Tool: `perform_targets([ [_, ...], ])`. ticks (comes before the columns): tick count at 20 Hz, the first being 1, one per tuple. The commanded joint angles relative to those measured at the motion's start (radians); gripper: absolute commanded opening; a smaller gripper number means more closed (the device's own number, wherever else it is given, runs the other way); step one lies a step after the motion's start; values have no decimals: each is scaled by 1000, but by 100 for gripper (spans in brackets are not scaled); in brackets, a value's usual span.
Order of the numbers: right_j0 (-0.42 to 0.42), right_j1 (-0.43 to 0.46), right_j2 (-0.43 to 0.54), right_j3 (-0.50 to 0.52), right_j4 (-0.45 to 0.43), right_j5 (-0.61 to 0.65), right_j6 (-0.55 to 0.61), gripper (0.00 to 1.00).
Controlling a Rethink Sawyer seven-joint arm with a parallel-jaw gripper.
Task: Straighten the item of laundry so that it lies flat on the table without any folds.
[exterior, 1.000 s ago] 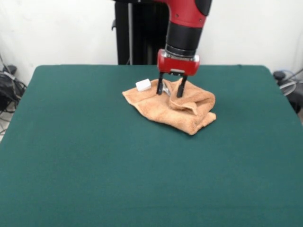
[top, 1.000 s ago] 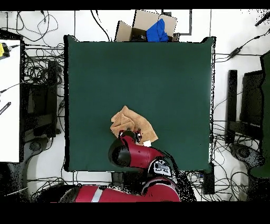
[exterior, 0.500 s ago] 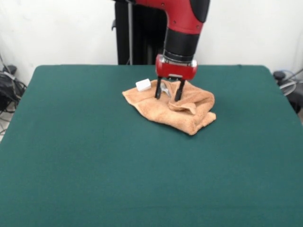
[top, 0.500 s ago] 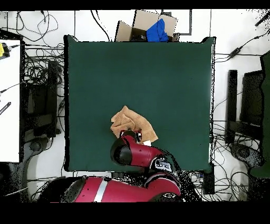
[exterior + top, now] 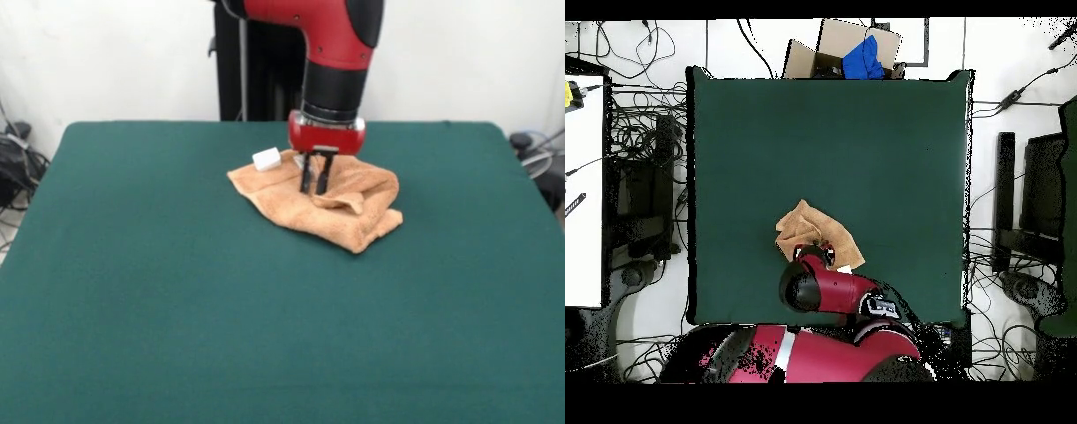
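The towel (image 5: pixel 322 201) lies crumpled in the upper middle of the front view, on the dark green worktop (image 5: pixel 177 300), with plenty of bare felt on every side of it. It is plainly not flat: a thick fold is doubled over along its right and lower-right edge, and a raised ridge runs across its top. A small white block lies at the upper-left corner. In the overhead view the same towel (image 5: pixel 805 225) sits in the lower middle of the worktop (image 5: pixel 865 130), partly hidden under the red arm (image 5: pixel 830 290). What has changed over the last second is the tool (image 5: pixel 314 187): its two dark fingers were spread apart on either side of a raised ridge of cloth, and they have now drawn close together, narrow, with their tips down in the terry just right of the block. It appears pinched on a ridge of cloth, though the cloth between the tips is too small to make out with certainty. The towel itself has hardly shifted. This reads as the grasp being taken, with the actual unfolding not yet begun; a lift and a pull away from the doubled-over edge would likely be needed to open the folds.
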Motion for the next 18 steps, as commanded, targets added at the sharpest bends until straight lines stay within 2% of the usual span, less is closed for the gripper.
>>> perform_targets([
  [1, -21, 69, 128, -109, -26, -110, 197, 0],
  [10, -1, 14, 131, -60, 15, -24, 207, 0],
  [18, 4, -97, 142, 29, 37, 53, 227, 0],
])
